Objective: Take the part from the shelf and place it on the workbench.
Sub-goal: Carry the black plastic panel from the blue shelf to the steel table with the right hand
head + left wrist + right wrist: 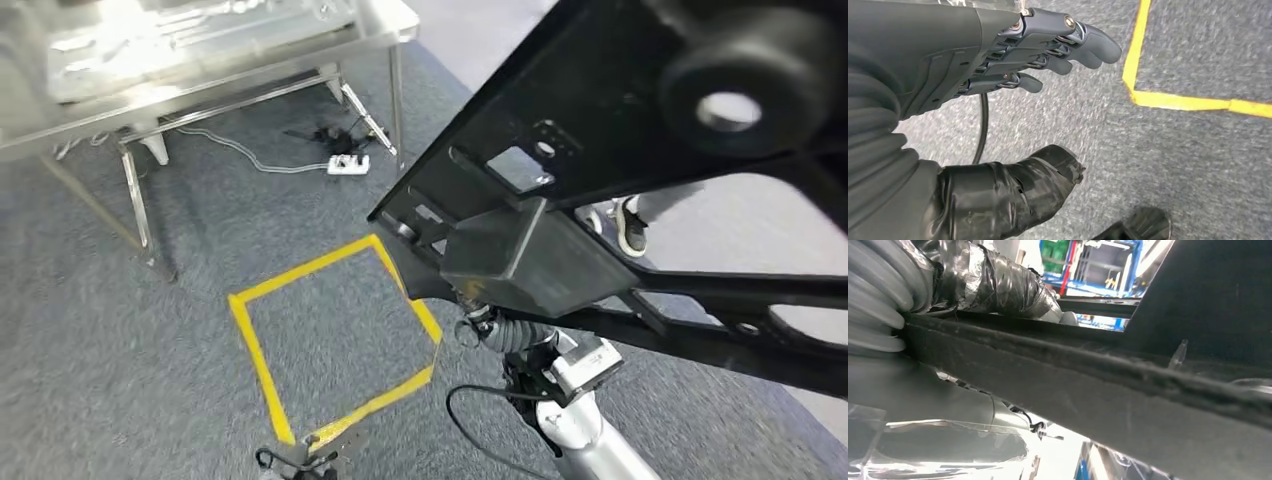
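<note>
Evidently carried above the right hand (923, 295), whose fingers clasp its bar, the large black flat metal frame part (600, 170) should stay level toward the shiny steel desk (200, 60), left hand (998, 55) fingers spread, empty.

A workshop or factory floor: grey carpet (130, 370) marked with a yellow tape square (335, 345), a steel-legged surface (200, 50) upper left, blue industrial racking (1098, 265) behind.

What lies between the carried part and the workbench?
Nothing visible blocks the way. The black part, gripped by the right hand, hangs over open carpet with a yellow floor square; the workbench stands beyond, cables under it.
</note>
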Motion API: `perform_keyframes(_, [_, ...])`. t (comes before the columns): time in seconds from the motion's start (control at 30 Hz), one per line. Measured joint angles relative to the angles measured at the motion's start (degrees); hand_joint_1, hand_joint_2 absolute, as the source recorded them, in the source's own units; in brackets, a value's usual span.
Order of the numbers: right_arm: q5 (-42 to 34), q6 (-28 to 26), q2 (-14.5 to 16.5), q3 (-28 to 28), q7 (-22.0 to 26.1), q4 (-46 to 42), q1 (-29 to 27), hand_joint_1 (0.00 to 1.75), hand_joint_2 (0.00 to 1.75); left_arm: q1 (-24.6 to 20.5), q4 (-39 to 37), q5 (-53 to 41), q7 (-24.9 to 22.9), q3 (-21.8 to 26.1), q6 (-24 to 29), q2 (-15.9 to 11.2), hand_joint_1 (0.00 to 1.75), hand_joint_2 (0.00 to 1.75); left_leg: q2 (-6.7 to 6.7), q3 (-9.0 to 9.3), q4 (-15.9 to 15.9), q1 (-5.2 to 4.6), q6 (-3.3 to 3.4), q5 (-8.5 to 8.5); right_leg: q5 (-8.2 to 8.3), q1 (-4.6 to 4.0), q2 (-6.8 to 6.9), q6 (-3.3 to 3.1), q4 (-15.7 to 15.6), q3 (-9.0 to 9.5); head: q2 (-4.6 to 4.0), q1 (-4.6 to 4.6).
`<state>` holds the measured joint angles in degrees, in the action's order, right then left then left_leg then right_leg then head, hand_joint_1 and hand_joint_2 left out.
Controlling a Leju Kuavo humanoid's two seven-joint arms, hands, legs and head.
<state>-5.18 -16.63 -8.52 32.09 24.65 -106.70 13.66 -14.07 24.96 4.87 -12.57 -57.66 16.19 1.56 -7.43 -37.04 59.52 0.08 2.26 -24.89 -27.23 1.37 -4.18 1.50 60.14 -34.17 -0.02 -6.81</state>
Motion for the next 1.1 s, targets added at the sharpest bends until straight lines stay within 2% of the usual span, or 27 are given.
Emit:
perform_keyframes(0.07, [0.00,0.02,0.01,0.00,0.00,0.09,0.06,1.75,1.75,0.14,0.00,0.20,0.02,0.00,-0.23,-0.04,0.00,1.75,-0.85,-0.39,-0.16,0.18,-0.71,0.22,0.18,-0.14,0.92,-0.63,-0.44,0.22,0.01,0.10])
perform_keyframes(0.1, [0.00,0.03,0.02,0.00,0.00,0.13,0.12,1.75,1.75,0.24,0.00,0.29,0.03,0.00,-0.31,-0.08,0.00,1.75,-0.21,-0.66,0.24,0.14,-1.03,-0.03,0.32,-0.14,1.54,-1.03,-0.68,0.39,0.01,0.08])
perform_keyframes(0.17, [-0.01,0.04,0.05,0.00,0.02,0.15,0.21,1.75,1.75,0.19,0.00,0.35,0.05,0.01,-0.38,-0.14,0.00,1.75,2.95,-2.57,4.04,0.07,-1.55,-2.19,0.50,-0.03,3.05,-1.75,-1.14,0.73,0.00,-0.22])
perform_keyframes(0.2, [-0.01,0.04,0.06,0.00,0.03,0.18,0.20,1.75,1.75,0.10,0.00,0.35,0.06,0.01,-0.40,-0.14,0.00,1.75,4.79,-4.38,7.71,0.02,-1.77,-3.98,0.44,-0.20,3.83,-1.98,-1.19,0.82,-0.01,-0.37])
perform_keyframes(0.27, [-0.01,0.04,0.07,0.00,0.03,0.24,0.14,1.75,1.75,0.05,0.00,0.36,0.07,0.02,-0.43,-0.14,0.00,1.75,6.42,-7.91,14.72,0.16,-2.04,-6.64,0.27,-0.43,5.57,-2.24,-1.16,0.85,-0.01,-0.50])
perform_keyframes(0.3, [-0.01,0.05,0.07,0.00,0.03,0.26,0.11,1.75,1.75,0.11,0.00,0.36,0.07,0.02,-0.44,-0.14,0.00,1.75,6.70,-8.62,16.11,0.19,-2.08,-6.71,0.18,-0.47,6.40,-2.27,-1.15,0.88,-0.01,-0.51])
perform_keyframes(0.33, [-0.01,0.05,0.07,0.00,0.02,0.27,0.11,1.75,1.75,0.18,0.00,0.37,0.07,0.02,-0.44,-0.14,0.00,1.75,6.91,-7.92,14.82,0.20,-2.04,-5.59,0.07,-0.48,7.18,-2.23,-1.14,0.98,-0.01,-0.52])
perform_keyframes(0.37, [-0.01,0.05,0.07,0.00,0.02,0.28,0.12,1.75,1.75,0.20,0.00,0.37,0.07,0.02,-0.44,-0.15,0.00,1.75,7.38,-6.10,11.50,0.18,-1.91,-3.81,-0.08,-0.49,7.90,-2.14,-1.14,1.16,-0.01,-0.51])
perform_keyframes(0.43, [0.00,0.04,0.07,0.00,0.02,0.28,0.16,1.75,1.75,0.11,0.00,0.37,0.08,0.02,-0.43,-0.15,0.00,1.75,9.90,-1.62,3.36,-0.22,-1.40,-0.92,-0.49,-0.71,9.27,-1.74,-1.13,1.63,-0.01,-0.50])
perform_keyframes(0.47, [0.00,0.04,0.07,0.00,0.02,0.28,0.19,1.75,1.75,0.04,0.00,0.37,0.09,0.02,-0.43,-0.15,0.00,1.75,10.85,-0.28,0.88,-0.52,-1.07,-0.40,-0.66,-0.85,9.81,-1.49,-1.16,1.81,-0.01,-0.43])
perform_keyframes(0.5, [0.00,0.04,0.07,0.00,0.02,0.28,0.21,1.75,1.75,0.00,0.00,0.37,0.09,0.02,-0.43,-0.15,0.00,1.75,11.40,0.25,-0.24,-0.81,-0.79,-0.40,-0.79,-1.03,10.32,-1.24,-1.21,1.95,-0.01,-0.38])
perform_keyframes(0.57, [0.00,0.05,0.07,0.00,0.02,0.28,0.24,1.75,1.75,0.04,0.00,0.37,0.10,0.02,-0.43,-0.19,0.00,1.75,10.25,0.34,-0.58,-0.93,-0.24,-0.36,-1.00,-1.17,11.32,-0.72,-1.46,2.27,0.00,-0.27])
perform_keyframes(0.6, [0.00,0.05,0.07,0.00,0.02,0.29,0.27,1.75,1.75,0.10,0.00,0.37,0.10,0.02,-0.43,-0.19,0.00,1.75,9.59,0.51,-0.90,-0.77,-0.01,-0.23,-1.29,-1.10,10.94,-0.41,-1.34,2.40,0.00,-0.19])
perform_keyframes(0.63, [0.00,0.05,0.07,0.00,0.03,0.29,0.31,1.75,1.75,0.10,0.00,0.37,0.10,0.02,-0.43,-0.19,0.00,1.75,8.90,0.74,-1.21,-0.57,0.28,-0.09,-1.99,-0.94,9.71,-0.15,-0.50,2.16,0.01,-0.04])
perform_keyframes(0.67, [0.00,0.04,0.07,0.00,0.04,0.30,0.34,1.75,1.75,0.05,0.00,0.37,0.10,0.02,-0.43,-0.19,0.00,1.75,8.21,0.99,-1.50,-0.35,0.57,0.06,-3.21,-0.80,8.04,0.06,1.52,1.32,0.01,0.18])
perform_keyframes(0.7, [0.00,0.03,0.07,0.00,0.07,0.33,0.33,1.75,1.75,-0.01,0.00,0.37,0.10,0.02,-0.44,-0.17,0.00,1.75,7.56,1.08,-1.60,-0.28,0.74,0.11,-4.74,-0.67,6.19,0.16,4.58,-0.12,0.00,0.49])
perform_keyframes(0.73, [-0.03,0.00,0.06,-0.01,0.20,0.39,0.27,1.75,1.75,-0.06,0.00,0.39,0.10,0.02,-0.50,-0.15,0.00,1.75,6.95,1.12,-1.58,-0.28,0.91,0.11,-6.31,-0.65,5.04,0.21,8.41,-2.12,0.00,0.74])
perform_keyframes(0.77, [-0.14,-0.02,0.05,-0.02,0.42,0.50,0.18,1.75,1.75,-0.07,0.00,0.42,0.11,0.02,-0.58,-0.13,0.00,1.75,6.34,1.12,-1.52,-0.33,1.03,0.07,-7.30,-0.66,4.59,0.29,11.81,-4.03,-0.01,0.97])
perform_keyframes(0.8, [-0.37,-0.01,0.05,-0.04,0.78,0.62,0.09,1.75,1.75,-0.03,0.00,0.45,0.11,0.03,-0.69,-0.11,0.00,1.75,5.79,1.12,-1.43,-0.37,1.10,0.02,-7.47,-0.66,4.44,0.35,13.89,-5.41,-0.01,1.12])
perform_keyframes(0.83, [-0.88,0.09,0.05,-0.06,1.32,0.73,0.05,1.75,1.75,0.01,0.00,0.48,0.10,0.06,-0.84,-0.09,0.00,1.75,5.31,1.13,-1.29,-0.41,1.16,-0.08,-6.65,-0.65,4.39,0.38,14.18,-6.00,-0.01,1.21])
perform_keyframes(0.87, [-1.79,0.40,0.06,-0.13,2.04,0.81,0.05,1.75,1.75,0.03,0.00,0.54,0.10,0.11,-1.04,-0.08,0.00,1.75,4.78,1.14,-1.06,-0.40,1.14,-0.24,-4.72,-0.60,4.37,0.38,12.06,-5.44,-0.01,1.28])
perform_keyframes(0.9, [-3.00,0.85,0.08,-0.23,2.83,0.84,0.07,1.75,1.75,0.03,0.00,0.66,0.10,0.20,-1.29,-0.05,0.00,1.75,4.35,1.16,-0.77,-0.39,1.04,-0.45,-2.47,-0.52,4.28,0.33,8.49,-4.18,0.00,1.35])
perform_keyframes(0.97, [-6.10,2.03,0.25,-0.61,4.24,0.91,0.12,1.75,1.75,-0.01,-0.01,1.00,0.11,0.41,-1.86,0.01,0.00,1.75,3.73,0.96,-0.18,-0.43,0.61,-0.90,0.33,-0.46,3.63,0.07,2.05,-1.58,0.01,1.54])
perform_keyframes(1.0, [-7.44,2.57,0.40,-0.85,4.63,0.98,0.13,1.75,1.75,-0.02,-0.02,1.16,0.15,0.51,-2.15,0.02,0.00,1.75,3.59,0.78,0.00,-0.45,0.31,-0.99,0.59,-0.53,3.30,-0.16,0.55,-0.98,0.01,1.61])
perform_keyframes(1.1, [-9.40,2.78,0.89,-1.66,5.76,1.28,0.07,1.75,1.75,0.29,-0.07,0.93,0.83,0.70,-2.58,0.07,0.00,1.75,3.43,0.50,-0.13,-0.42,-0.57,-1.04,0.46,-0.70,3.07,-1.10,-0.17,-0.68,0.01,1.70])
